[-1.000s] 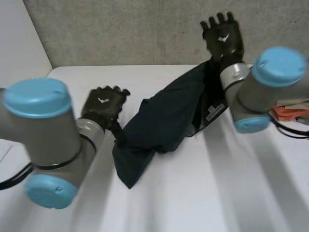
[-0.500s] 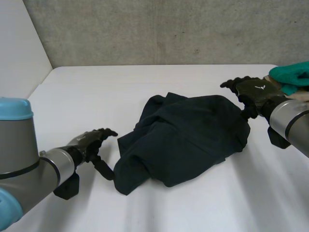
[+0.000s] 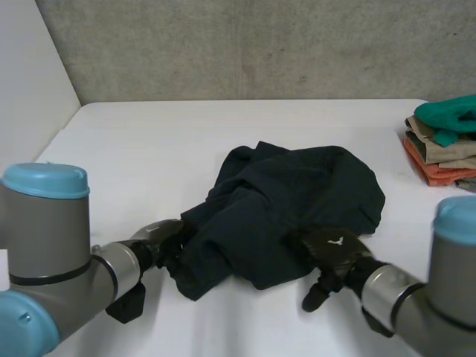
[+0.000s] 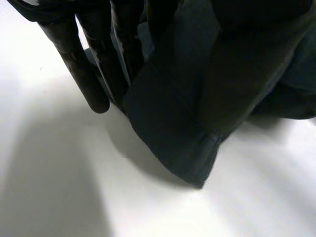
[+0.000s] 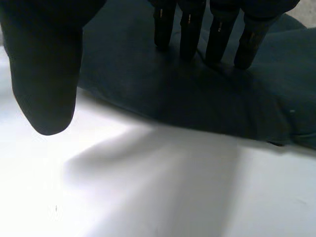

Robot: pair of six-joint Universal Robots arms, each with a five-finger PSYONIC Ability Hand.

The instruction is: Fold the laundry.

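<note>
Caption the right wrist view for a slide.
Right hand, straight fingers on the dark cloth near its edge, thumb above the white table.

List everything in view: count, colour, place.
garment: 1, dark blue, crumpled mid-table
folded clothes: 1 stack, green, tan and orange, far right edge of the table
table: 1, white
wall: 1, grey, behind the table
left arm: 1, grey, light-blue caps, near left
right arm: 1, same colours, near right
left hand: 1, black, at the garment's near left corner
right hand: 1, black, open, fingertips on the garment's near edge
</note>
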